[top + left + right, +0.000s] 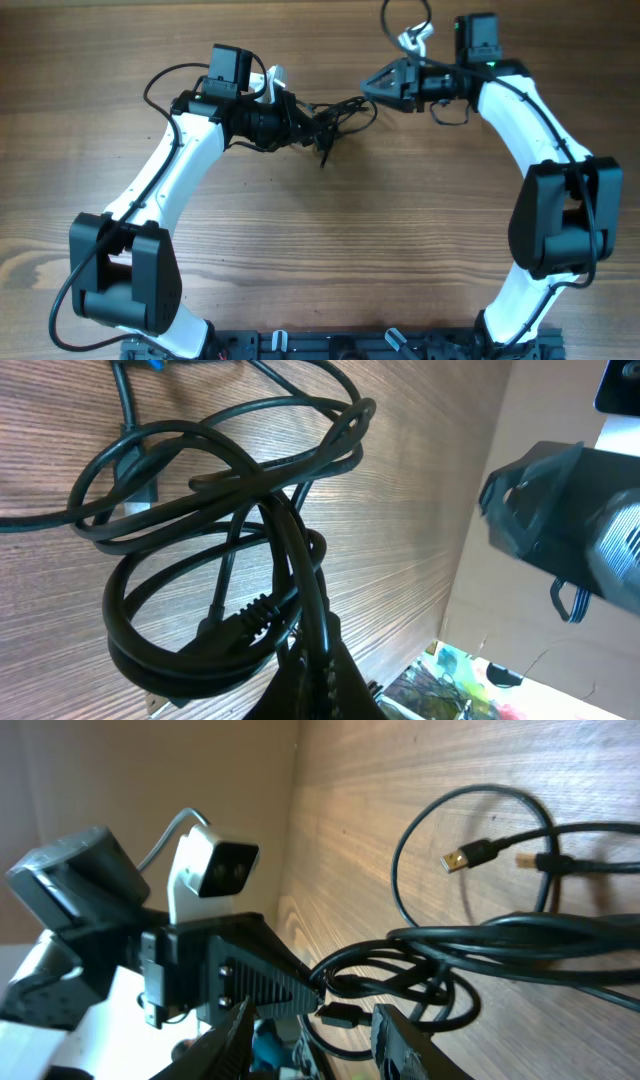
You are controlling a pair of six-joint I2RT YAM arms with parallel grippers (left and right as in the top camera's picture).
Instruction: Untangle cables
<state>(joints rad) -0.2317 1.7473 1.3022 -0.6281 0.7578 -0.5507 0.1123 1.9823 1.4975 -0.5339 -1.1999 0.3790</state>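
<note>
The cables [335, 118] are a bunch of thin black cords in loose loops held up above the wooden table between the two arms. My left gripper [305, 122] is shut on the bunch from the left. In the left wrist view its fingers [322, 678] pinch several strands of the looped cables [215, 520]. My right gripper [372, 88] stands open just right of the bunch. In the right wrist view the right gripper [315, 1045] has its fingers apart, and a small black plug [340, 1015] lies ahead in the gap, untouched. A cord with a gold USB plug [465, 857] curves away over the table.
The wooden table [330, 230] runs under both arms. The left arm's base [236, 343] and the right arm's base [441, 343] stand at the near corners. The right gripper's body [545, 510] shows in the left wrist view, close to the bunch.
</note>
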